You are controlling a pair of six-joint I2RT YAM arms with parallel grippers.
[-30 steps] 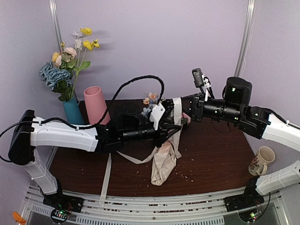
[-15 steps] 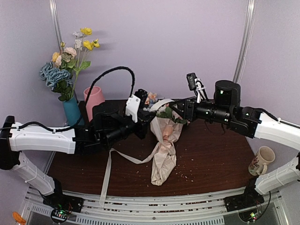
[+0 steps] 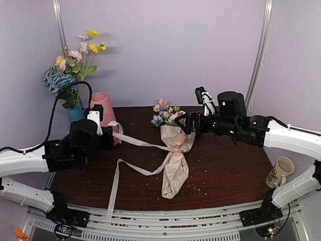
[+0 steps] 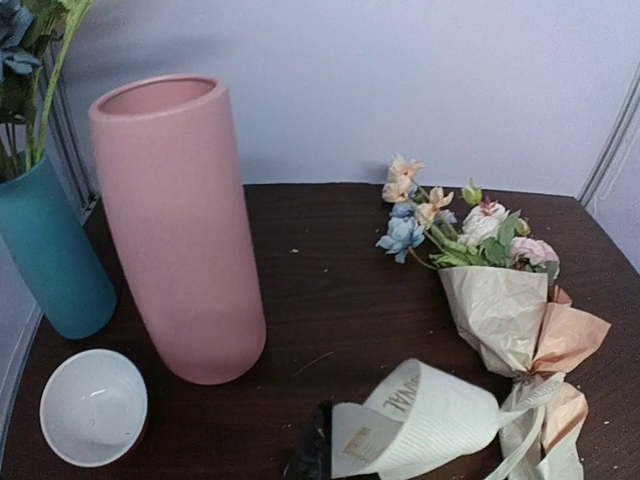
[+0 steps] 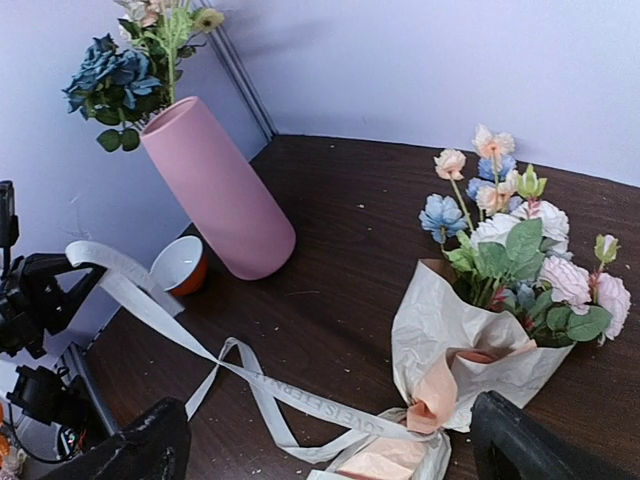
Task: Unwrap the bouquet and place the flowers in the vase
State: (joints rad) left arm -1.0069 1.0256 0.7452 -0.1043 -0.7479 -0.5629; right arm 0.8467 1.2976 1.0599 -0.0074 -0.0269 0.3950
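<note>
**Left gripper (image 3: 108,136) pinching ribbon (image 3: 143,144); bouquet (image 3: 174,150) not yet out of its wrap**

1. Left gripper: fingers pressed together on one end of the ribbon, at the left edge of the desk (image 3: 225,173).
2. Teal vase (image 4: 48,255): smooth cylinder in the far-left corner, holding a yellow-and-blue bunch (not part of this job). Just beside it is a small bowl (image 4: 93,405), white inside.
3. Vase (image 4: 180,230): tall matte pink cylinder, slightly tapered. It stands upright near the far-left corner, with no stems at its mouth.
4. Ribbon: flat cream tape with printed lettering. It is drawn from the left gripper across to the neck of the cone, and a slack loop trails toward the near edge.
5. Bouquet: mid-desk, blooms toward the far edge, tail toward the near edge.
   - Paper (image 4: 495,310): crinkled peach-beige, sharply creased, still coned around the stems.
   - Flowers (image 4: 450,220): pink, pale blue, white and peach fabric heads on thin green stems.
6. Right gripper (image 3: 186,122): fingers spread wide just beside the blooms, holding nothing.
7. Mug (image 3: 282,170): cream, near the right edge.

Status (judged): the ribbon is pulled loose but apparently not clear of the paper. Opening the wrap, lifting the stems and setting them in the vase all remain.
</note>
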